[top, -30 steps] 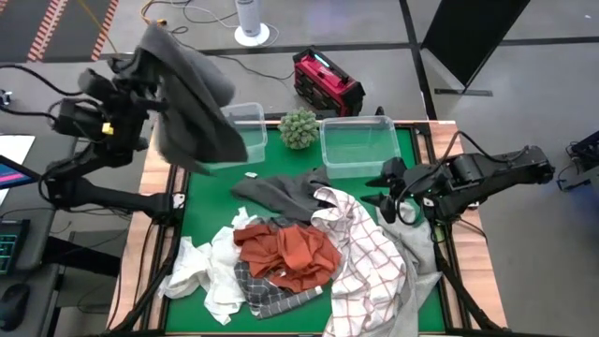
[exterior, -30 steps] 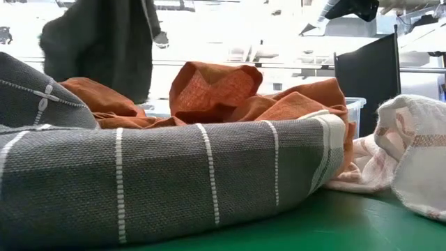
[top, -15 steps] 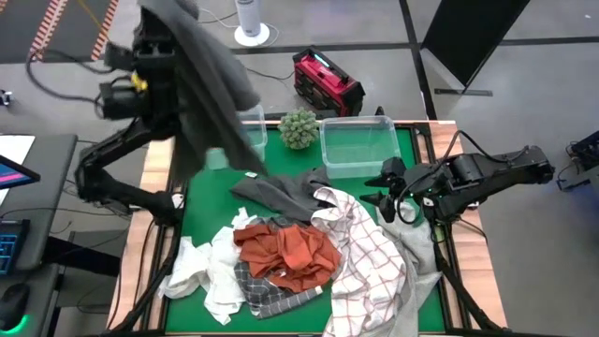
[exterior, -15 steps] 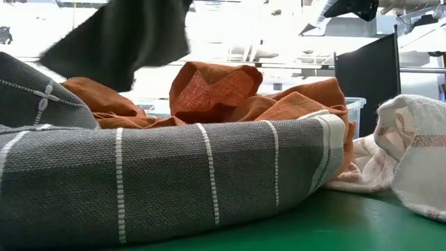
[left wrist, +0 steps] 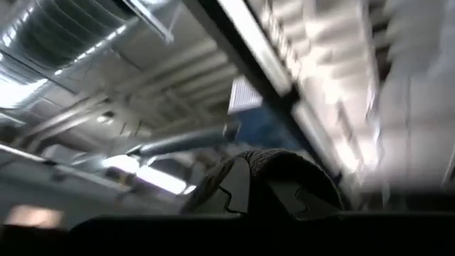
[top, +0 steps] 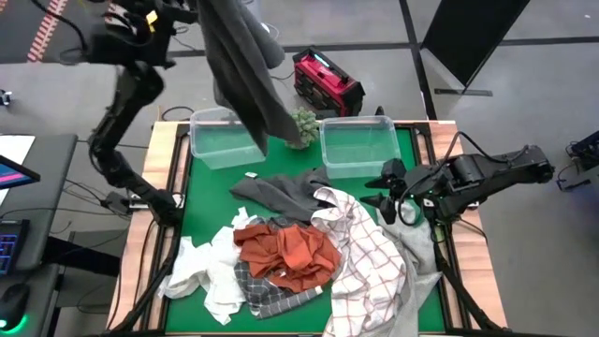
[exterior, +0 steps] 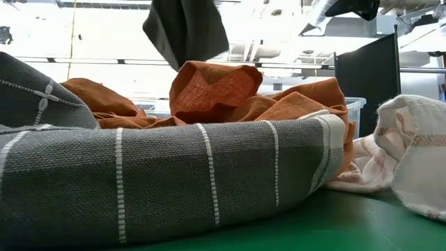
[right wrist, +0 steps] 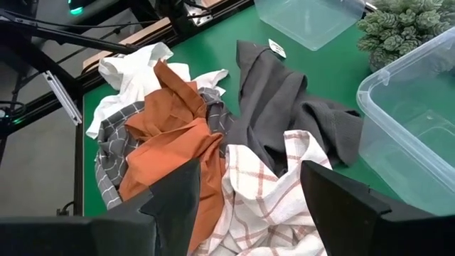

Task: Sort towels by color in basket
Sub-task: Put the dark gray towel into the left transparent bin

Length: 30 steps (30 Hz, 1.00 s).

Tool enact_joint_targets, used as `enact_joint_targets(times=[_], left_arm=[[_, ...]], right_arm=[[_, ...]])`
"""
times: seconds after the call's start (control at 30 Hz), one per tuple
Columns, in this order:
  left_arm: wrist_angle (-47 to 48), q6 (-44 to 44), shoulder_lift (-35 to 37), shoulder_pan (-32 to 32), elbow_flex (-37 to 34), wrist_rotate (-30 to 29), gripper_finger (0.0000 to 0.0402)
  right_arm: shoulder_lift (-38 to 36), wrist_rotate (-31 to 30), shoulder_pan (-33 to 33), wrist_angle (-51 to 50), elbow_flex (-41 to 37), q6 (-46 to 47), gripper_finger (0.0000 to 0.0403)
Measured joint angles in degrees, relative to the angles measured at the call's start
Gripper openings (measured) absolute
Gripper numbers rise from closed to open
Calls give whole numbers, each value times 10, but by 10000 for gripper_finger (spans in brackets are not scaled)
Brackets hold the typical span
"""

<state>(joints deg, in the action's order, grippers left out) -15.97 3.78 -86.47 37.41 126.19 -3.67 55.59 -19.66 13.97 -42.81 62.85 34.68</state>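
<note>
Two grippers: my left gripper (top: pixel 201 11), apparently pinched shut on the dark grey towel (top: pixel 245 80); my right gripper (top: pixel 382 187) spread open, empty.

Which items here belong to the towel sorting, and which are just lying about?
Job:
dark grey towel, hanging from left pincer
rust-orange towel
white grid towel
plaid towel
white towel
two clear bins

Lying about:
small plant
red box

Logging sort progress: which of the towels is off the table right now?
The dark grey towel, hanging from the shut left gripper raised above the far left clear bin. The rust-orange towel and the others lie heaped on the green mat.
</note>
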Motion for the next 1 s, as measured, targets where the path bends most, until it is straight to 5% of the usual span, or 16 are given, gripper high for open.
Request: enact_joint_targets(times=[0.43, 0.73, 1.0], left_arm=[[480, -127, 77, 0, 9, -87, 2], [493, -131, 42, -1, 10, -182, 2], [727, -109, 25, -2, 7, -290, 2]], right_arm=[[0, 0, -15, 1, 0, -18, 269], [0, 0, -21, 1, 0, -19, 269], [0, 0, -21, 1, 0, -17, 269]])
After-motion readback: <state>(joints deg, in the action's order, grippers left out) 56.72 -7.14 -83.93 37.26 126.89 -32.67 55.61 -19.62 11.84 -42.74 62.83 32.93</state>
